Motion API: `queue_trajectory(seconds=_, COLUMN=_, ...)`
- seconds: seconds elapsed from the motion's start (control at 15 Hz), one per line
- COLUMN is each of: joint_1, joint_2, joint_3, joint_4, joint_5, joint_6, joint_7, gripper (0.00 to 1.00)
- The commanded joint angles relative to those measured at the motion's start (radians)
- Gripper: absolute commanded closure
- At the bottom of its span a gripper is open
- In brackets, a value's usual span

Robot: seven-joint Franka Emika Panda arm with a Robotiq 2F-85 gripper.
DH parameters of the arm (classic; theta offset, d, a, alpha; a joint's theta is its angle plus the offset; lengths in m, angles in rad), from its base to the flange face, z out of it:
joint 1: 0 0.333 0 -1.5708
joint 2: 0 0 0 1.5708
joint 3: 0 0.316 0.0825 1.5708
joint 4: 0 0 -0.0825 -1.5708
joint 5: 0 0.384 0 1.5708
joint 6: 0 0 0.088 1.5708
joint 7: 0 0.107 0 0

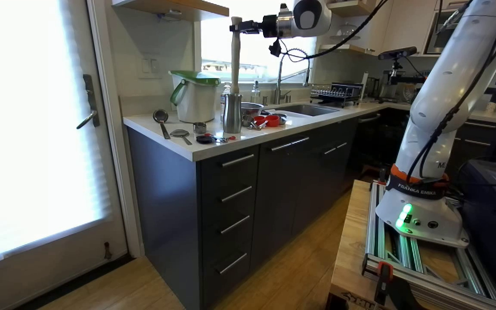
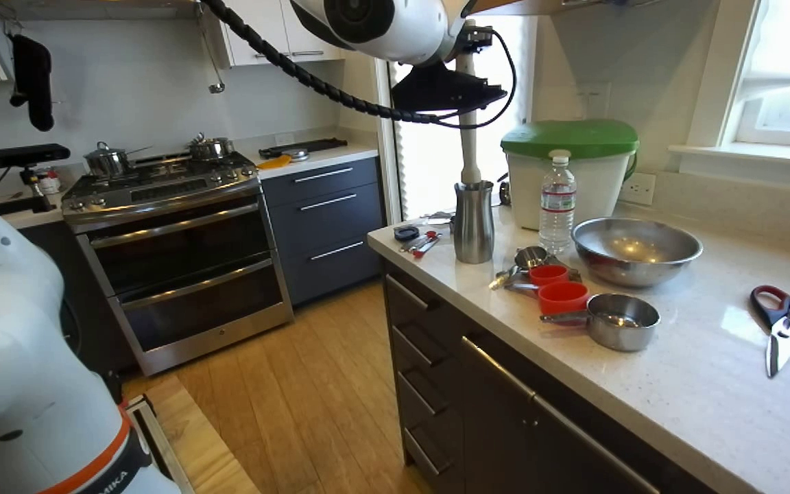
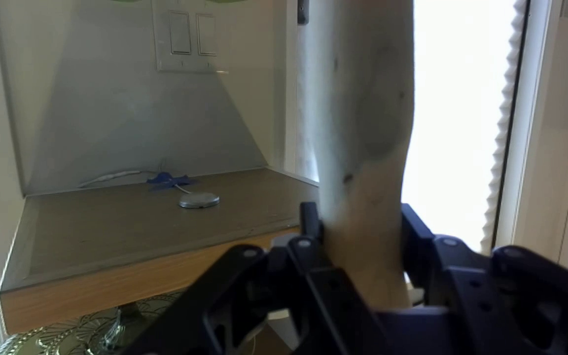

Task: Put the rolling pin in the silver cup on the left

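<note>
Pincer [image 3: 360, 222] clamped on the rolling pin [image 1: 235, 57] near its top end; wrist view shows the wood squeezed from both sides. Pin hangs about upright over the silver cup [image 1: 232, 114], low end right at the mouth in both exterior views. Tip inside the rim or just at it: can't tell. Likely step: insertion; next move straight down, then let go.

Risks. Tip goes down off-centre: catches the rim, cup tips or slides. Grip sits far from the tip, so a small wrist tilt swings the low end a lot; pin could also pivot in the pincer if the tip hits something. Let go too early: pin misses, or drops hard and knocks the cup. Pin stands tall above the cup, so the pair may end up top-heavy and lean over. Cup is near the edge of the surface [image 2: 700, 405]; a topple could send both off, or into the red measuring cups [image 2: 564, 299] or plastic bottle [image 2: 557, 206] nearby. Thin cable [image 2: 514, 70] loops across the pin in an exterior view; contact unclear, could snag when backing away.
</note>
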Motion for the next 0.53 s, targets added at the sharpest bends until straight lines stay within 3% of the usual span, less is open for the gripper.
queue_trajectory(seconds=0.0, joint_1=0.0, joint_2=0.0, joint_3=0.0, joint_4=0.0, joint_5=0.0, joint_6=0.0, joint_7=0.0, gripper=0.59)
queue_trajectory(seconds=0.2, joint_1=0.0, joint_2=0.0, joint_3=0.0, joint_4=0.0, joint_5=0.0, joint_6=0.0, joint_7=-0.001, gripper=0.59)
queue_trajectory(seconds=0.27, joint_1=0.0, joint_2=0.0, joint_3=0.0, joint_4=0.0, joint_5=0.0, joint_6=0.0, joint_7=-0.001, gripper=0.84)
queue_trajectory(seconds=0.47, joint_1=0.002, joint_2=0.009, joint_3=0.002, joint_4=-0.005, joint_5=0.024, joint_6=-0.002, joint_7=-0.011, gripper=0.84)
